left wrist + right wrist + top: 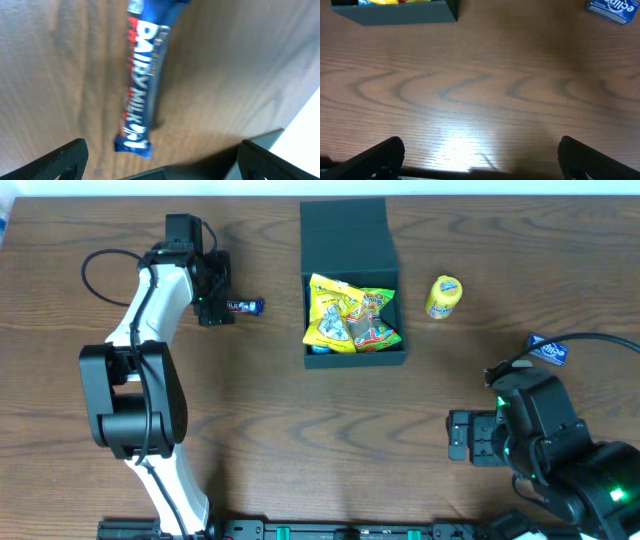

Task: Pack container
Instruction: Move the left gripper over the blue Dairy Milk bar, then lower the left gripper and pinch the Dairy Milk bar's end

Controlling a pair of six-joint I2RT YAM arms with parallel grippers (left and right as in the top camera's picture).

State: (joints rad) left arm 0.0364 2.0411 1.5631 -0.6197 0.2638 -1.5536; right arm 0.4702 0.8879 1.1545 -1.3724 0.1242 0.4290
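The dark teal container [349,356] stands open at the table's middle back, its flap lid [345,235] laid back. Yellow snack packets [350,315] lie inside. Its front wall shows in the right wrist view [395,15]. A blue Dairy Milk bar [245,306] lies on the table left of the container. My left gripper [214,308] hangs over it, open, with the bar [142,80] between and beyond the fingers [160,162]. My right gripper [462,436] is open and empty at the front right, over bare table [480,160].
A yellow candy tube [443,297] lies right of the container. A small blue gum packet [549,349] lies further right; it also shows in the right wrist view [612,9]. The table's far edge runs just behind the container lid.
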